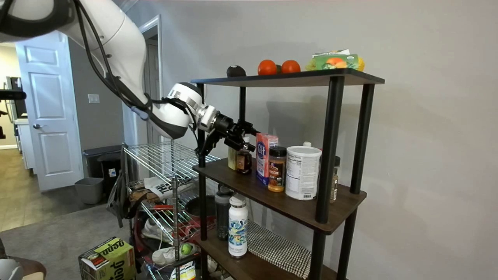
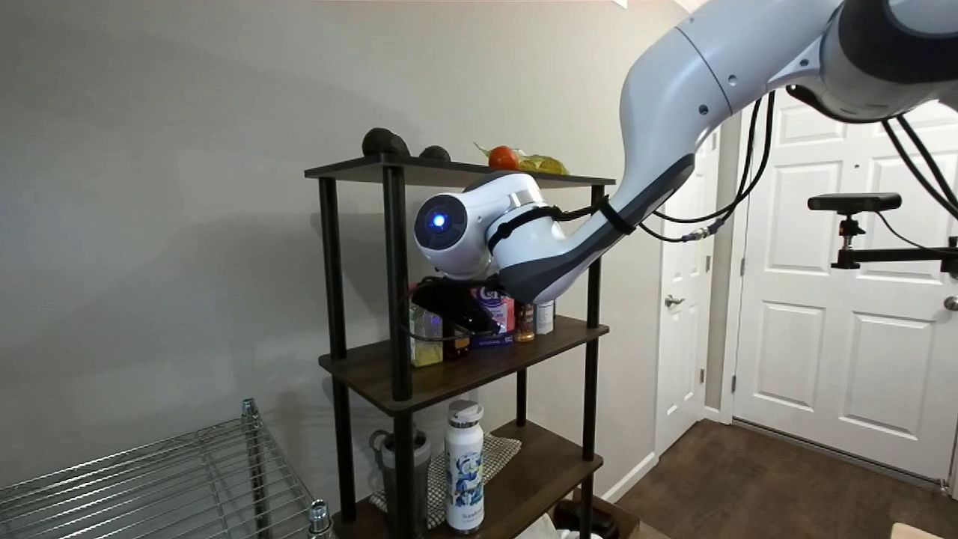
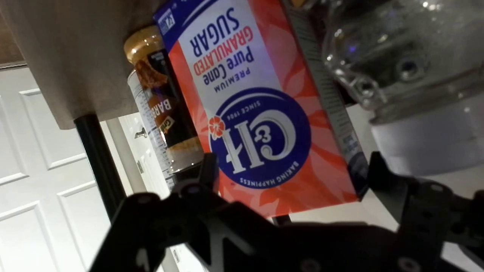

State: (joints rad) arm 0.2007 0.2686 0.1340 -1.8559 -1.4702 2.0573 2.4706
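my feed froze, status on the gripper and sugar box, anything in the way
Gripper open. Sugar box dead ahead, upright on shelf. Possible snags: seasoning jar and clear bottle close by.

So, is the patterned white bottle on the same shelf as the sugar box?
No, the patterned white bottle stands on a lower shelf than the sugar box.

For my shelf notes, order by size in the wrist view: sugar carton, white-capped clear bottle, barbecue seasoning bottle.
Largest, unsure which: C&H sugar carton, clear bottle (cropped, seemingly nearer).
Smallest: barbecue seasoning bottle.
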